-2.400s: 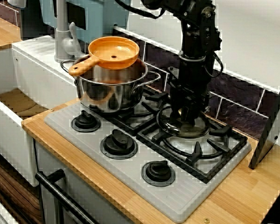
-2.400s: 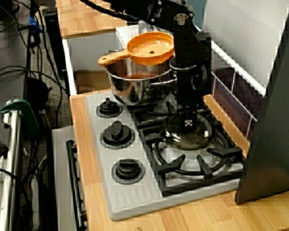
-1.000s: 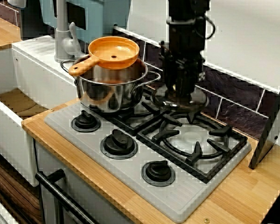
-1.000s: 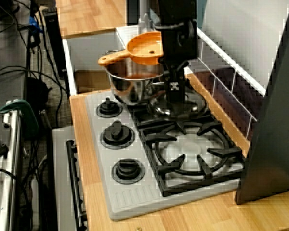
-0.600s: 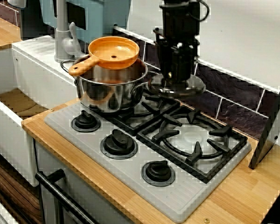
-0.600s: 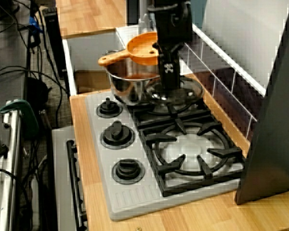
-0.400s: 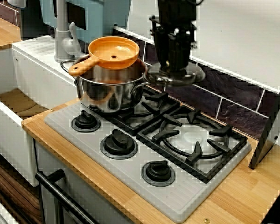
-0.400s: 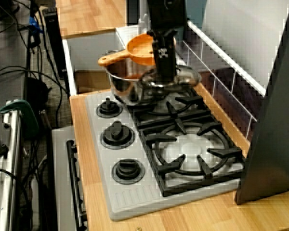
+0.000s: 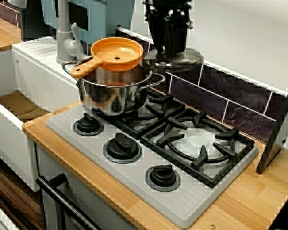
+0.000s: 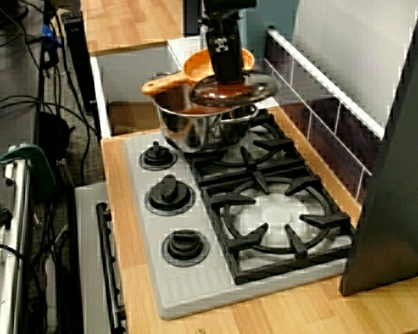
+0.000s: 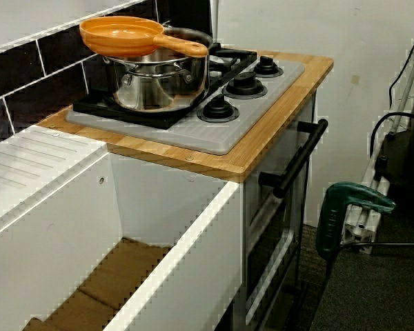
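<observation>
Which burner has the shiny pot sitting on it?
The burner nearer the sink holds the steel pot, an orange pan resting on its rim. The other burner is bare; the gripper holds the glass lid aloft.

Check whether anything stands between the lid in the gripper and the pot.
Yes. The pan sits on the rim of the pot and covers much of its opening. The lid, held by the gripper, hangs in the air beside the pan. Nothing else shows between them.
</observation>
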